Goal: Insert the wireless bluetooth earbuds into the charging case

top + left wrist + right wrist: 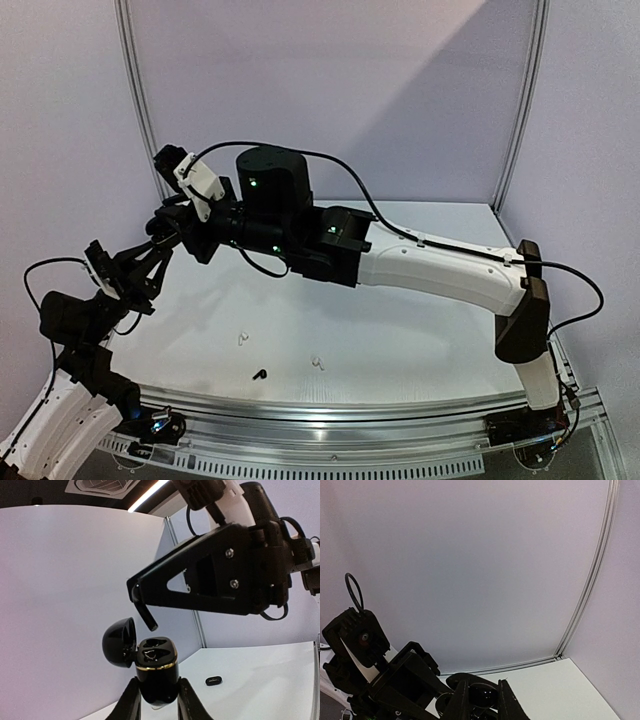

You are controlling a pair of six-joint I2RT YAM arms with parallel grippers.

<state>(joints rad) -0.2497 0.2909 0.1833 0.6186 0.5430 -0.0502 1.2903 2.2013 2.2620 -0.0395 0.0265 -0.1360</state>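
White tabletop [430, 330], pale partition walls.

Nearest, low centre of the top view, loose on the table:
- black earbud [260, 375], long axis roughly left-right
- left white earbud [241, 338] and right white earbud [318, 362], stems too small to read

Farther, left of frame:
- left gripper [158, 686], fingers pinching the charging case [156, 662]. It stands upright, mouth up, lid hinged open toward frame left. I judge it is presented for loading.
- right gripper [483, 686], just above that mouth. Fingers are narrowly set, and I cannot tell whether they carry a bud.

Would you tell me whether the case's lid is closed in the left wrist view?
No, the lid stands swung open beside the case.
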